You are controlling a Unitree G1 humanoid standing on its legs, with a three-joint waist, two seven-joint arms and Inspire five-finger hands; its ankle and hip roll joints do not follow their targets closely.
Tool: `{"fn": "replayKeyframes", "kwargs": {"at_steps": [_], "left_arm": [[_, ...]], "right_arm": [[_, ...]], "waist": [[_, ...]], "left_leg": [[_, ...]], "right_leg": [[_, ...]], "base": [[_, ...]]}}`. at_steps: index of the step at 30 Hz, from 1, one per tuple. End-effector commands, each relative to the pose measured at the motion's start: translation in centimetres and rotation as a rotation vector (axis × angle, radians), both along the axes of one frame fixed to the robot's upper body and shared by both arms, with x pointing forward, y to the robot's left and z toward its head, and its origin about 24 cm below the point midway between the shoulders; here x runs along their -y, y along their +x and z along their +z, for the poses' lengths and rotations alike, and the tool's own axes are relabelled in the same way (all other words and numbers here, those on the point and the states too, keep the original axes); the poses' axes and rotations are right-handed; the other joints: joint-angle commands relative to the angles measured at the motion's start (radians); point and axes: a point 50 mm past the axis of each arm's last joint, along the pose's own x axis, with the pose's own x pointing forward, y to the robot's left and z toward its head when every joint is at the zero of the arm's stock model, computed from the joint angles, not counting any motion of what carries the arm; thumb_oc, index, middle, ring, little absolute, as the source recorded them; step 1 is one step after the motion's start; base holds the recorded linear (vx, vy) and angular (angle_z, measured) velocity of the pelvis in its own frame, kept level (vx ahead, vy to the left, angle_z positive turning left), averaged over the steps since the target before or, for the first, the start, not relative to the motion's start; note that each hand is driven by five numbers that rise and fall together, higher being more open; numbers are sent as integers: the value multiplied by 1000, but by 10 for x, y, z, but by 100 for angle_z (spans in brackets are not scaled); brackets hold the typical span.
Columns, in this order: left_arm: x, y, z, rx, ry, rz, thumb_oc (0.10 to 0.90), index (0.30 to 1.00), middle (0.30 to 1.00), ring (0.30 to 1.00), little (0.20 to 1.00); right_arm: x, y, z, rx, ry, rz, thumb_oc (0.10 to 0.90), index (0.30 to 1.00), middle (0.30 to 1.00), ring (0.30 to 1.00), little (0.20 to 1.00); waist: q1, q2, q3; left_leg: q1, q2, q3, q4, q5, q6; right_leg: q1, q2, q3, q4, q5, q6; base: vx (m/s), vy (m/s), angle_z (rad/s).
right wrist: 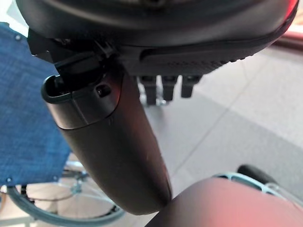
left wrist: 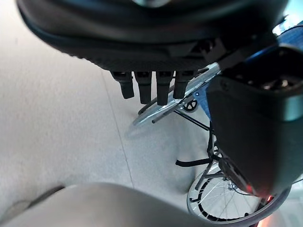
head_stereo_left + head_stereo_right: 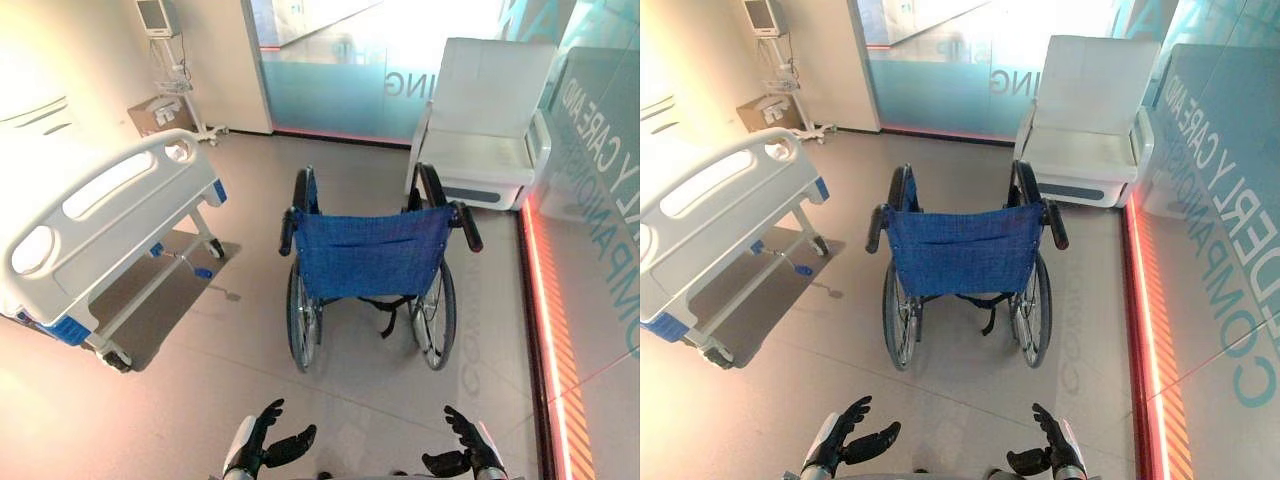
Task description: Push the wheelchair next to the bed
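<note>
One wheelchair (image 3: 370, 250), one bed (image 3: 110, 215), one armchair (image 3: 480, 120)

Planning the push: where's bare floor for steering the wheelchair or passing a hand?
Bare floor lies between the left hand, right hand and the wheelchair, and between it and the bed. Crowded ahead, by the white armchair.

I see a white armchair (image 3: 485, 110) at the floor's far right edge, a monitor stand (image 3: 178, 78) and cardboard box (image 3: 150, 113) in the far-left corner, and a red light strip (image 3: 548, 330) along the right edge.

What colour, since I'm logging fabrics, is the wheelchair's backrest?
Blue; the wheelchair's backrest shows best in the left eye view.
</note>
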Motion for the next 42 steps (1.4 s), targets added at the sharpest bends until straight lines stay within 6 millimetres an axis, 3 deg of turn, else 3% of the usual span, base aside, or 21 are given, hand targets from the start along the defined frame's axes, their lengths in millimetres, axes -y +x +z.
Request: {"fn": "replayKeyframes", "kwargs": {"at_steps": [1,12,32,38,42], "left_arm": [[15,48,19,202,-65,-17,800,900,900,900,900],[22,66,26,229,-134,-44,800,900,900,900,900],[21,67,23,196,-138,0,800,900,900,900,900],[-14,115,59,415,-220,293,800,900,900,900,900],[-30,138,81,538,-215,408,800,900,900,900,900]], "right_arm": [[-8,49,21,191,82,41,800,900,900,900,900],[-15,65,25,202,109,59,800,900,900,900,900],[-14,65,17,119,181,-80,800,900,900,900,900],[14,107,46,302,227,-279,800,900,900,900,900],[29,124,62,393,213,-339,800,900,900,900,900]], "waist": [[-22,-15,48],[-29,-12,81],[-24,-22,83],[-8,-32,87],[-2,-35,90]], "left_leg": [[-40,-12,-19,117,-123,-9],[-78,-10,-7,121,-117,-8],[-82,-6,5,102,-110,-13],[-95,0,-7,102,-108,-11],[-94,4,-9,102,-107,-11]], "right_leg": [[7,-52,-12,52,-62,33],[-50,-48,3,75,-63,30],[-67,-36,12,71,-63,28],[-76,-35,17,65,-56,27],[-71,-35,19,62,-53,24]], "base": [[0,0,0],[-32,5,0],[7,-3,0],[-32,-47,1],[-20,-26,1]]}}
